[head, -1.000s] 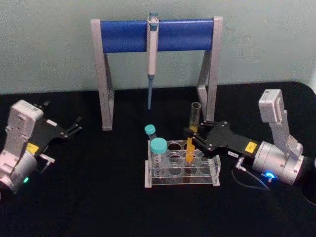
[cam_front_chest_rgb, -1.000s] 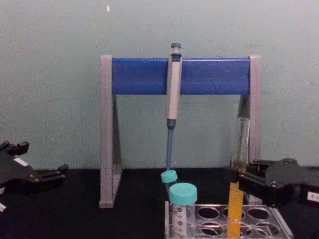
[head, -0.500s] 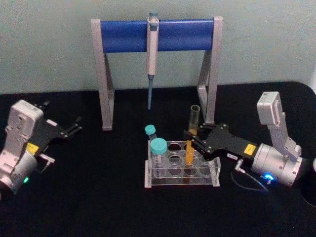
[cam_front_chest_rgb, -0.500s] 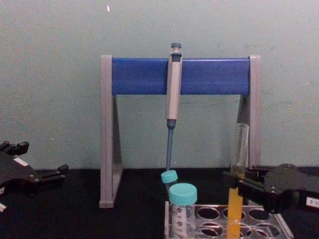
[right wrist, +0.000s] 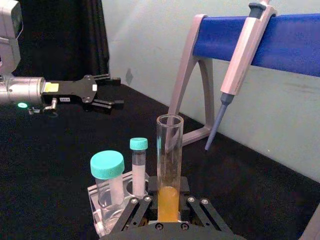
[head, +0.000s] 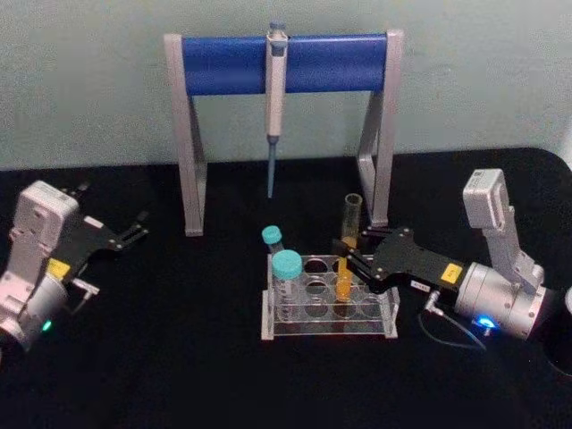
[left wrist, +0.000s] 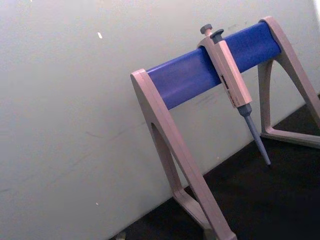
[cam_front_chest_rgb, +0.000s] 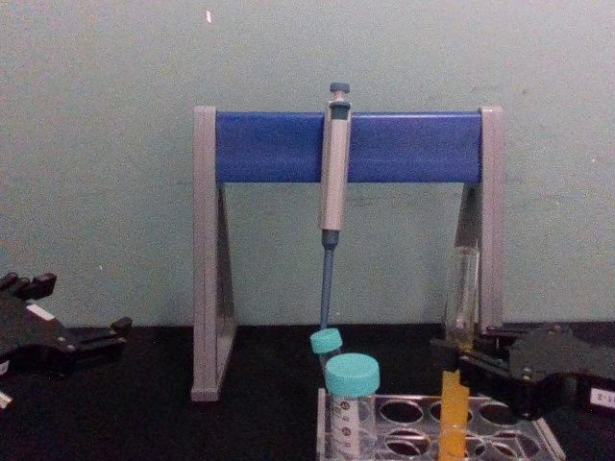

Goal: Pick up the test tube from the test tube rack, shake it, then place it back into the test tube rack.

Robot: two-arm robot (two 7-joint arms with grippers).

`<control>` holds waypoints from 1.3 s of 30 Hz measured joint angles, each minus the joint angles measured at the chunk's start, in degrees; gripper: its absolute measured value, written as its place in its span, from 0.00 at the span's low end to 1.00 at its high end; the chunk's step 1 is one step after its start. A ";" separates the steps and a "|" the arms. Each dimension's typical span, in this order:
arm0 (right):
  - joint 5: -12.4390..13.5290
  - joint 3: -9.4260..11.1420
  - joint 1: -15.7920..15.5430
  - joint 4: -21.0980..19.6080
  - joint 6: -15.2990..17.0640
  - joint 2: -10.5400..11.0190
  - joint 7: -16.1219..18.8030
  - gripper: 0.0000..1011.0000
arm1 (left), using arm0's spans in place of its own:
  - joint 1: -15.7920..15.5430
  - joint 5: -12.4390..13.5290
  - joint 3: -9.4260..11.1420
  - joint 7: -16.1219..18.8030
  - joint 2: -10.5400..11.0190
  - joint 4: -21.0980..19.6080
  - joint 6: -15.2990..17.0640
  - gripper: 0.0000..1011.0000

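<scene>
Black bench [head: 179, 357]; right gripper [head: 343, 251] jaws pinching test tube [head: 347, 246], its bottom below jaws in test tube rack [head: 328, 304]. Left gripper [head: 136, 229] jaws spread, idle.

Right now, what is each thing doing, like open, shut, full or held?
Test tube: uncapped, part-filled with orange liquid, held, standing in the rack.
Rack: holds three tubes.
Capped tubes: lids on.
Pipette: hanging on stand.
Right gripper: gripping test tube.
Left gripper: open, idle.
</scene>
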 joint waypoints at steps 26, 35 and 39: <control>-0.05 0.03 0.14 0.45 0.58 -0.15 -0.16 0.23 | 0.00 0.00 0.00 0.00 0.00 0.00 0.00 0.99; -0.12 0.01 0.11 0.45 0.57 -0.11 -0.18 0.43 | 0.00 0.00 0.00 0.00 0.00 0.00 0.00 0.99; -0.13 0.01 0.10 0.44 0.56 -0.11 -0.17 0.58 | 0.00 0.00 0.00 0.00 0.00 0.00 0.00 0.99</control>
